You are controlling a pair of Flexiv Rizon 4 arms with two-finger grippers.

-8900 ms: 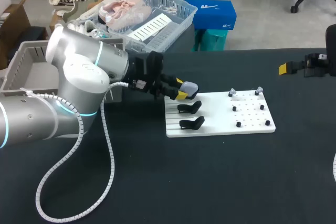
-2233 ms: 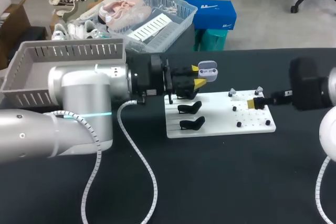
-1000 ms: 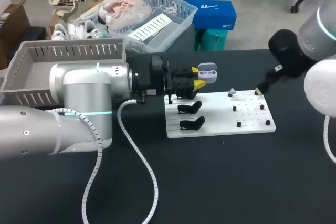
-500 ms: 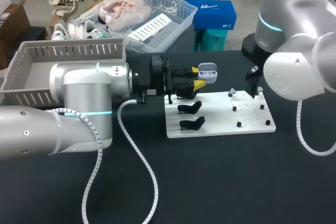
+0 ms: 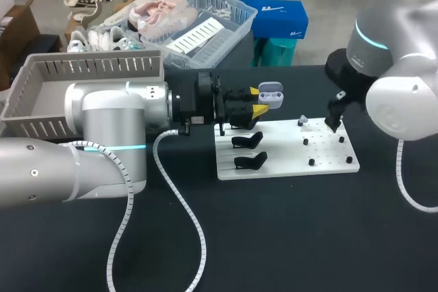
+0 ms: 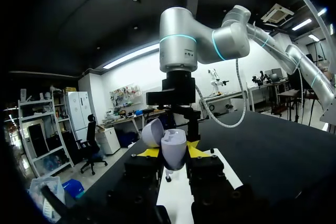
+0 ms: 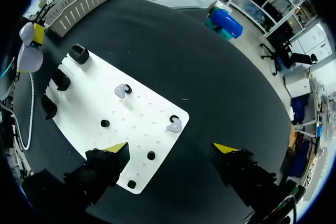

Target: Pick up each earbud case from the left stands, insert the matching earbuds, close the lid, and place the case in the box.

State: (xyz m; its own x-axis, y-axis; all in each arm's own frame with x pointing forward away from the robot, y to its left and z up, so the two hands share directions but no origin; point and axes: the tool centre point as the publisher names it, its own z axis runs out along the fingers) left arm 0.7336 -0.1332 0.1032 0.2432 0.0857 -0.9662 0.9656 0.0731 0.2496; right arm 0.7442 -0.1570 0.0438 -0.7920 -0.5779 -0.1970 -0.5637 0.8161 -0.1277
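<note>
Black covering spreads over the desk (image 5: 274,237), and a white board (image 5: 287,163) lies on it near the middle. The left arm comes in low across the desk. Its end effector (image 5: 257,99) is clamped on a pale lavender earbud case (image 5: 271,94), one yellow tip on each side of the body. The case is held in the air above the board's far left corner with its lid hinged open. In the left wrist view the case (image 6: 173,150) sits upright between the two tips, with the lid tipped to one side.

Two black stands (image 5: 247,140) show on the board's left side below the case. The right wrist view shows three of them in a row.

The right arm hangs over the board's far right corner. Its end effector (image 7: 171,147) is spread wide and grips nothing. One small grey earbud (image 7: 174,125) lies on the board just ahead of the gap between its fingers. A second earbud (image 7: 123,91) sits well apart from the first, further along the same edge toward the stands. Small black pegs (image 5: 311,162) dot that half of the board.

A grey slatted box (image 5: 89,73) stands at the desk's far left, behind the left arm.
</note>
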